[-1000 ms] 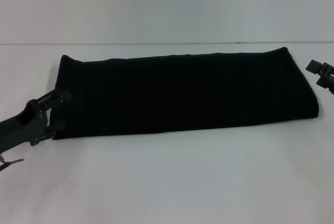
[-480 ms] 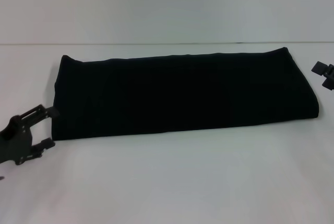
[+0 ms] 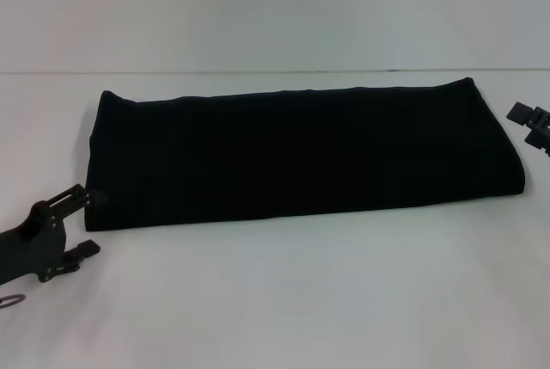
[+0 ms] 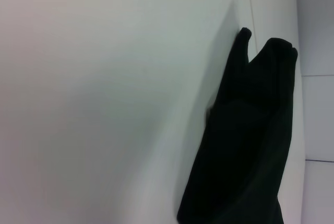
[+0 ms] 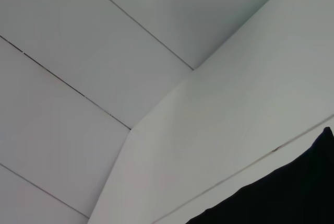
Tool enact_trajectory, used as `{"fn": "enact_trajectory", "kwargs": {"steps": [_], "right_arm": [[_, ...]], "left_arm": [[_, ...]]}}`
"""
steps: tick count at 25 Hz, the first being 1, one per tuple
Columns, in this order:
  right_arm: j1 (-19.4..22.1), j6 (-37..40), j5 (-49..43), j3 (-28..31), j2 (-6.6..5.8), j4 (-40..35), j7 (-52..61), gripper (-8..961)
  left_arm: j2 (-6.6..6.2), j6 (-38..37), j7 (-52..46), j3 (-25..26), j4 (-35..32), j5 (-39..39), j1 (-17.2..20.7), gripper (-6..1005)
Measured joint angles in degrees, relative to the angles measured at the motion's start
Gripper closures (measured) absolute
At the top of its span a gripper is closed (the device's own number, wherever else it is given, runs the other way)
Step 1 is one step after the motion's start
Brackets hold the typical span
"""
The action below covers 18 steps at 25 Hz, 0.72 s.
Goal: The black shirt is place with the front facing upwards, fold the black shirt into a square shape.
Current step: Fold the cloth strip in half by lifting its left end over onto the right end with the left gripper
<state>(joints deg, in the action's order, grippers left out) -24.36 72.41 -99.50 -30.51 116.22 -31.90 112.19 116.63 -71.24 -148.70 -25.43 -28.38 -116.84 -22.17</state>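
The black shirt [image 3: 301,154], folded into a long band, lies across the middle of the white table [image 3: 301,300]. The left gripper [image 3: 86,223] sits just off the band's near left corner, its 2 fingers spread wide and holding nothing. The right gripper [image 3: 533,126] hovers beside the band's right end, fully open.

White table [image 3: 284,300] (pale panelled wall [image 5: 78,51])

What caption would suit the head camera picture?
Black shirt folded into a long strip on a white table; left tool open beside its corner.
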Motion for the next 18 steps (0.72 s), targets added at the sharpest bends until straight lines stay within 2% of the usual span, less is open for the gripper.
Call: {"fn": "enact_trajectory", "kwargs": {"steps": [10,18], "right_arm": [[0.4,0.0,0.0,0.0,0.14,0.1,-0.1,25],[0.5,-0.1,0.0,0.0,0.13,0.1,-0.1,26]], "left_arm": [[0.36,1.9,-0.4,0.0,0.7,0.0,-1.4,54],[-0.03,6.0,-0.3,0.0,3.4,0.1,-4.4,54]]}}
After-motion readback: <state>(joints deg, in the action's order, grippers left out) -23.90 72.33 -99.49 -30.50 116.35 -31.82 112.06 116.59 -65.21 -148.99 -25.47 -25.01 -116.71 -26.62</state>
